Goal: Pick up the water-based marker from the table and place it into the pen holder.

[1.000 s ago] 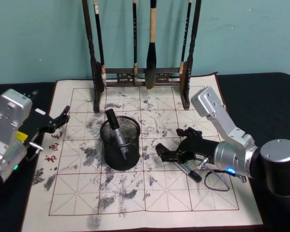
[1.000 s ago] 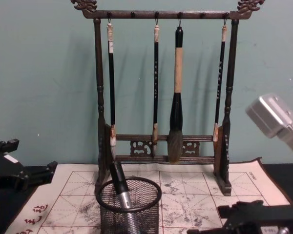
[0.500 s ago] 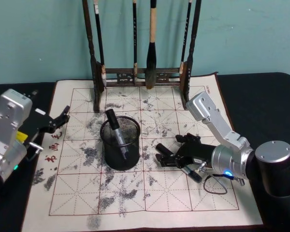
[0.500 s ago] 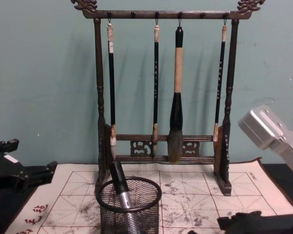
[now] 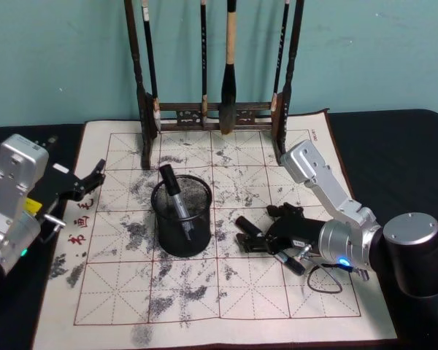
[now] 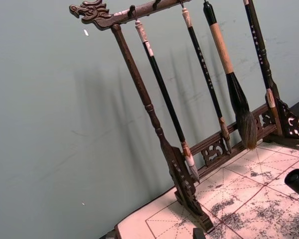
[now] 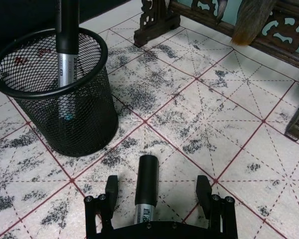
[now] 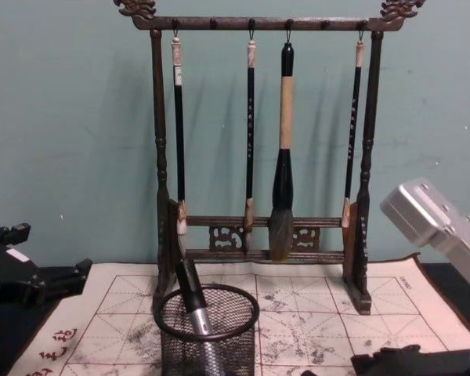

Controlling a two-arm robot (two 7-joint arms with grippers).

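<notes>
The right gripper (image 7: 157, 191) sits low over the mat (image 5: 226, 292), its jaws spread wide on either side of the marker (image 7: 147, 179) and not pinching it. The marker lies flat on the mat, right of the holder (image 5: 182, 219), which holds another marker (image 5: 174, 195). The left gripper (image 5: 93, 179) hangs at the mat's left edge, jaws apart.

right arm (image 5: 327, 186): comes in from the right, elbow bent, forearm angled down | right gripper (image 5: 247, 233): held low, pointing left, jaws spread wide | left arm (image 5: 11, 200): parked at the left edge | left gripper (image 5: 93, 179): pointing right, jaws apart
</notes>
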